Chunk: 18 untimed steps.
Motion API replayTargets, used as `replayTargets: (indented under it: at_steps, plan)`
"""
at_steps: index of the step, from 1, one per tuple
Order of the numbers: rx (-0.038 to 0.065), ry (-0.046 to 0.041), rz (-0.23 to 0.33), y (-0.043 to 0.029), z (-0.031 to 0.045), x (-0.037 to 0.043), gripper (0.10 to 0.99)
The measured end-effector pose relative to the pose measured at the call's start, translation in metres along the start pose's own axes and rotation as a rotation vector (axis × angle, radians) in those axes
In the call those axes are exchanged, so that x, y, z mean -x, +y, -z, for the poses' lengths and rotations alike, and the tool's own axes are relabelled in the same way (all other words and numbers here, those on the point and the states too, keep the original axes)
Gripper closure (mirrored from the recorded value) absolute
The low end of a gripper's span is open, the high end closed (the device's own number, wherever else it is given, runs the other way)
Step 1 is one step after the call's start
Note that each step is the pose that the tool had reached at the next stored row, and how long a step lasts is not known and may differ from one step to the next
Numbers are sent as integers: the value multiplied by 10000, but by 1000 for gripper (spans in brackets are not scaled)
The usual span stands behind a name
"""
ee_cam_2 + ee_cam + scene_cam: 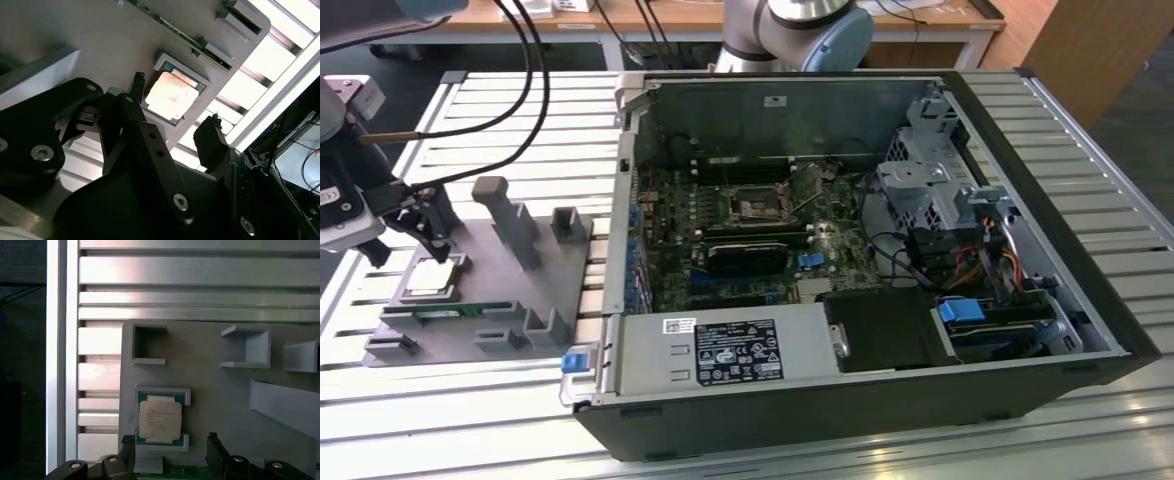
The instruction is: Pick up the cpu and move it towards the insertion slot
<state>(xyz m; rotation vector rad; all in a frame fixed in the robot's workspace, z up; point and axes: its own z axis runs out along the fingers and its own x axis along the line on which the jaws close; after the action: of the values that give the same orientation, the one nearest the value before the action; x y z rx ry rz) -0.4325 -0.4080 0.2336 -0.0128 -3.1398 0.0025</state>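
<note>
Open black computer case (854,425) nearest in exterior view. Grey plastic fixture plate (494,290) at exterior view's left. Black gripper (411,245) over plate, fingers spread, holding nothing. Silvery square cpu (430,277), green-edged, seated in plate's pocket between fingers. Silver-framed insertion slot (757,205) inside case, well apart.

We see the arm (801,30) rising at the far side and, at the exterior view's left, its wrist (339,205) carrying the gripper (408,250) pointed downward. In both wrist views we find the two black fingers (212,140) (215,452) spread wide apart.
</note>
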Motion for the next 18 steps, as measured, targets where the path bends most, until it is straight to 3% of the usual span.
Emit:
replayTargets:
  at_steps: [18]
  plan:
    - [-27, 0, 0, 0, -114, 0, 412]
